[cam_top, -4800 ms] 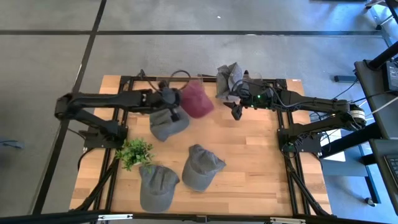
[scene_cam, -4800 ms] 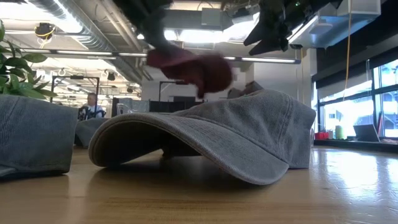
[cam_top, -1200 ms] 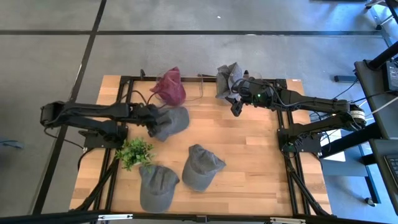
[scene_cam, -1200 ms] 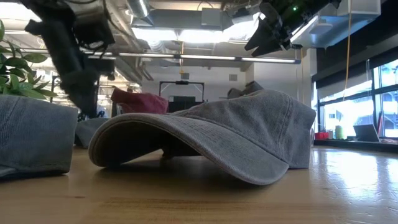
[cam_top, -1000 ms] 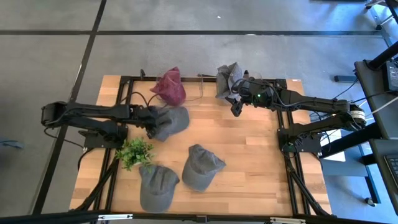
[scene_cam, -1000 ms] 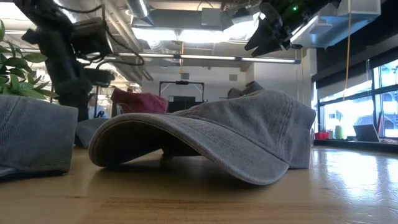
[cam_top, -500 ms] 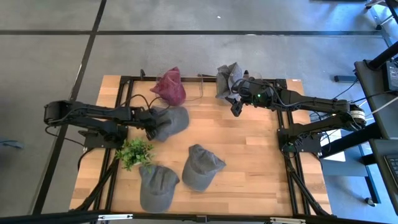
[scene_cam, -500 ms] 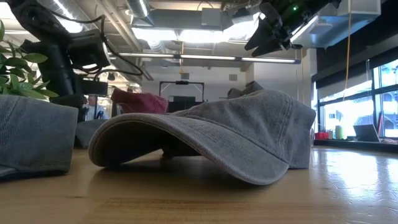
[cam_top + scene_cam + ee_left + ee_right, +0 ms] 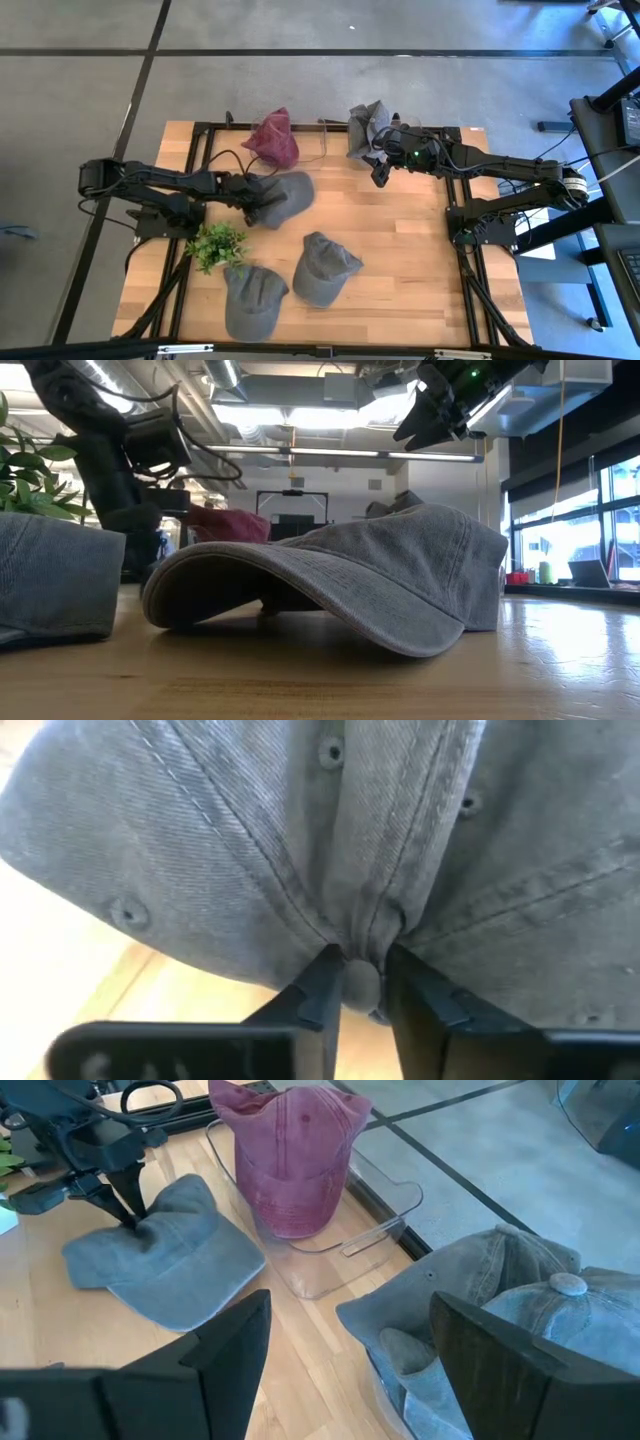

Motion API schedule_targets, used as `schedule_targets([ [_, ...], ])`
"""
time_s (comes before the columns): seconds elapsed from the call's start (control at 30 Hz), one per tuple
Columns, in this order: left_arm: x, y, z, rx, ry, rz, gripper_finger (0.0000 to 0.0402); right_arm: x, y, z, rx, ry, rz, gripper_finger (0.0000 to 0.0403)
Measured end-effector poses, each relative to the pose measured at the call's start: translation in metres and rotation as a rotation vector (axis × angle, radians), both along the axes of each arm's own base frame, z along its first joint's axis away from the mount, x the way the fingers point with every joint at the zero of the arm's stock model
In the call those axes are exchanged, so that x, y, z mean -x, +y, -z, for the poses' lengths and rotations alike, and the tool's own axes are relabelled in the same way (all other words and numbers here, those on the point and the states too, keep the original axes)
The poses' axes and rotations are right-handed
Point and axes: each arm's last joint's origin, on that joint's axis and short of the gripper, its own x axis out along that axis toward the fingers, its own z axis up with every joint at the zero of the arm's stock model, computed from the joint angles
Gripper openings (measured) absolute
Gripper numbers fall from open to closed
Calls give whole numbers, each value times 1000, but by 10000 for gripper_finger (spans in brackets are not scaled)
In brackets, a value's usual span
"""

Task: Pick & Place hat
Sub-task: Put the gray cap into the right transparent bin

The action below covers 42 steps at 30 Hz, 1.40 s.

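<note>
A grey hat [image 9: 287, 197] lies crown-up on the wooden table left of the middle; the right wrist view shows it too [image 9: 165, 1270]. My left gripper [image 9: 256, 196] is shut on it, reaching in from the table's left. A maroon hat [image 9: 272, 140] sits on a clear tray [image 9: 325, 1270] at the far edge. My right gripper [image 9: 380, 178] hangs open above the far right part of the table, beside a pile of grey hats [image 9: 367, 126]. My left gripper pinches the grey hat's crown at its top button [image 9: 362, 984] between its two fingertips [image 9: 320, 988]. The cloth there is gathered into folds. The fingers come from above, slanting in from the table's left. The hat's brim and rim lie on the table.
Two more grey hats [image 9: 323, 268] [image 9: 252, 300] lie near the table's near edge, the first filling the low view [image 9: 340, 585]. A small green plant [image 9: 217, 245] stands at the left, just nearer than my left gripper. Bare wood stretches on the right half.
My left gripper has moved toward the table's near edge and come down over the grey hat's crown. The hat has slid a little toward the right. My right arm has kept still.
</note>
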Motion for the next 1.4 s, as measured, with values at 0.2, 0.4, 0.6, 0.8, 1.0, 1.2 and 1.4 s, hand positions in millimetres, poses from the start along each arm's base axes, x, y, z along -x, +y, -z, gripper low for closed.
schedule_targets([
  [0.2, -3, 1, -2, -6, -31, -10, 41, 0, 0, 0, 0, 0, 0, 273],
  [0.4, -15, -1, -15, -15, -66, 33, 31, 0, 0, 0, 0, 0, -1, 273],
  [0.6, -36, -2, -46, -76, -146, 110, 26, 0, 0, 0, -18, -11, 8, 273],
  [0.8, -62, -6, -94, -175, -257, 241, 26, -3, 2, -3, -52, -55, -69, 273],
  [1.0, -83, -8, -156, -322, -414, 346, 26, -10, 1, -20, -1, -243, -90, 273],
  [1.2, -89, -7, -193, -419, -499, 401, 26, -14, 4, -33, 36, -379, -112, 273],
  [1.4, -91, -7, -206, -435, -536, 396, 26, -22, 16, -38, -54, -469, -320, 273],
])
